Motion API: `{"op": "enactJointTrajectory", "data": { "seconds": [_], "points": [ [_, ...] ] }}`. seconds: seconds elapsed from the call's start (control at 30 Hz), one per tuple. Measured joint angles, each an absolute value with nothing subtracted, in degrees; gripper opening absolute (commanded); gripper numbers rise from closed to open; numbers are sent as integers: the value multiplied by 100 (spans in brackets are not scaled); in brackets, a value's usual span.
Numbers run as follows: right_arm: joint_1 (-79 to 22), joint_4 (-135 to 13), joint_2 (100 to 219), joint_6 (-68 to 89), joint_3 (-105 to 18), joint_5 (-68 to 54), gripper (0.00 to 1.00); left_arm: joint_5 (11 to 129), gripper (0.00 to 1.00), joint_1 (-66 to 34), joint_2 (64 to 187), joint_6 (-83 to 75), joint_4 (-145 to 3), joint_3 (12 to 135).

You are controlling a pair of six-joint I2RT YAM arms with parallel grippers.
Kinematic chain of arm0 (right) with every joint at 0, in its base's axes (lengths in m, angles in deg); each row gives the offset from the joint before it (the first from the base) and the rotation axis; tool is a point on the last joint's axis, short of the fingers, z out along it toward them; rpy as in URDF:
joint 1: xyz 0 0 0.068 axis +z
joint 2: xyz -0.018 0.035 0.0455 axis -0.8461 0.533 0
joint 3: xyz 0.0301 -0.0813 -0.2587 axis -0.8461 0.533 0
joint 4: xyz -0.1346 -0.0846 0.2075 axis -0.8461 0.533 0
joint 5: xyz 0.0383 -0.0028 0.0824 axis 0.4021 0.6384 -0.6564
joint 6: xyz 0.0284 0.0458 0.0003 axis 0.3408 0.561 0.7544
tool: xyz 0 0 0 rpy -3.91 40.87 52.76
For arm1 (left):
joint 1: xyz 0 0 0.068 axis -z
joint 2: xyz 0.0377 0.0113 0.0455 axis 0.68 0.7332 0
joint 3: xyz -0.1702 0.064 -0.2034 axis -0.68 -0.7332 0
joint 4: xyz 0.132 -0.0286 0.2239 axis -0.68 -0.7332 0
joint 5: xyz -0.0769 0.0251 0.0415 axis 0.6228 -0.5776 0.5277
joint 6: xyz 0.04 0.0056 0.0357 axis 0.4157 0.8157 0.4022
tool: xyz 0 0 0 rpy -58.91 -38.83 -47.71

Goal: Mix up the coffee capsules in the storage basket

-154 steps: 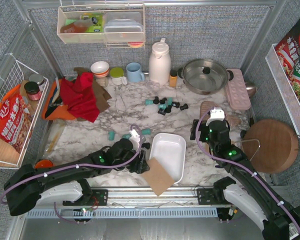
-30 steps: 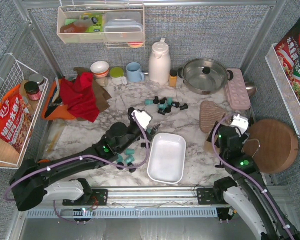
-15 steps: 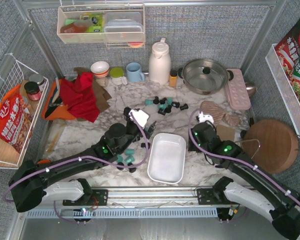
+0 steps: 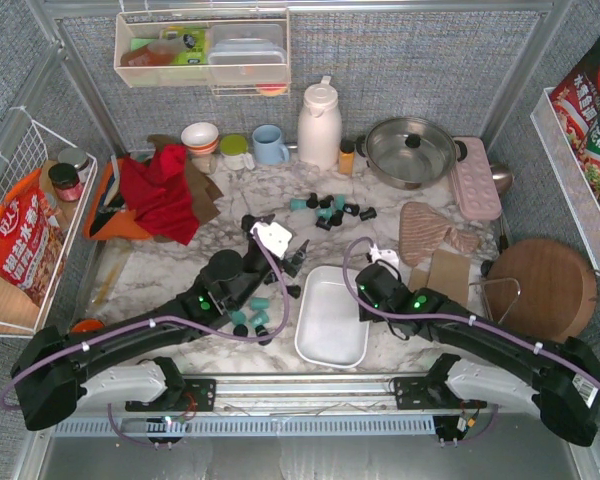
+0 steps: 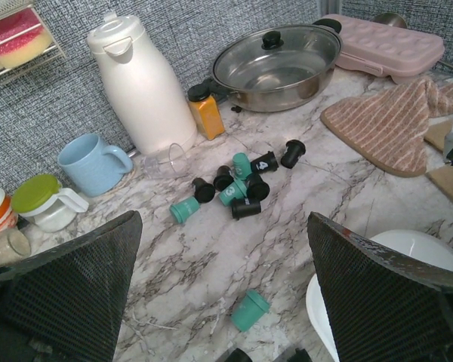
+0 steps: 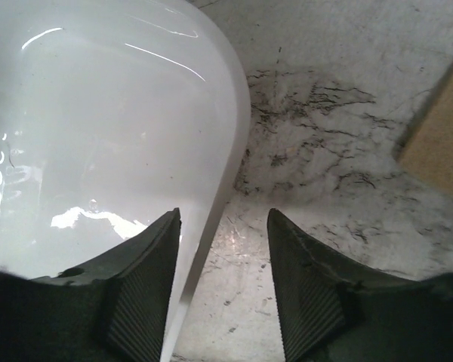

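Observation:
The storage basket (image 4: 332,335) is a white shallow tray at the table's front centre, with nothing in it. One group of teal and black coffee capsules (image 4: 330,208) lies behind it, another (image 4: 252,314) lies to its left under my left arm. My left gripper (image 4: 297,258) is open and empty, hovering left of the tray's far corner. In its wrist view the far group (image 5: 241,185) lies ahead and a single teal capsule (image 5: 251,311) lies between the fingers. My right gripper (image 4: 363,303) is open astride the tray's right rim (image 6: 211,226), one finger (image 6: 140,290) inside, the other outside.
A cardboard piece (image 4: 448,275) and a striped mitt (image 4: 430,228) lie right of the tray, a round wooden board (image 4: 545,290) further right. A white jug (image 4: 319,125), lidded pan (image 4: 410,150), blue mug (image 4: 270,145) and red cloth (image 4: 160,195) line the back.
My right gripper has moved from beside the striped mitt to the tray's right rim. The left gripper has risen a lot. The cardboard piece has moved from the tray's front to its right.

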State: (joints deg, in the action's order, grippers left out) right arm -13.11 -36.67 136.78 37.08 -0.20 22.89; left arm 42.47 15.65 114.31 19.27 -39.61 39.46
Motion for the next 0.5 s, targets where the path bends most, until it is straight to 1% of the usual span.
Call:
{"op": "enactJointTrajectory", "data": {
  "seconds": [0.2,0.27,0.33,0.37,0.5],
  "points": [
    [-1284,-4097,13770,3868,162,2269,27,4328,99,1598,11396,1995,-3948,3926],
    [-1284,-4202,13783,3929,216,2274,17,4328,99,1605,11381,2004,-3948,3924],
    [-1287,-4299,13783,4008,260,2302,4,4330,99,1618,11370,2019,-3945,3924],
    [-1298,-4349,13783,4023,273,2317,0,4335,99,1624,11365,2032,-3939,3924],
    [-1540,-4386,13768,3890,269,2379,0,4372,99,1633,11361,2076,-3926,3911]
  ]
}}
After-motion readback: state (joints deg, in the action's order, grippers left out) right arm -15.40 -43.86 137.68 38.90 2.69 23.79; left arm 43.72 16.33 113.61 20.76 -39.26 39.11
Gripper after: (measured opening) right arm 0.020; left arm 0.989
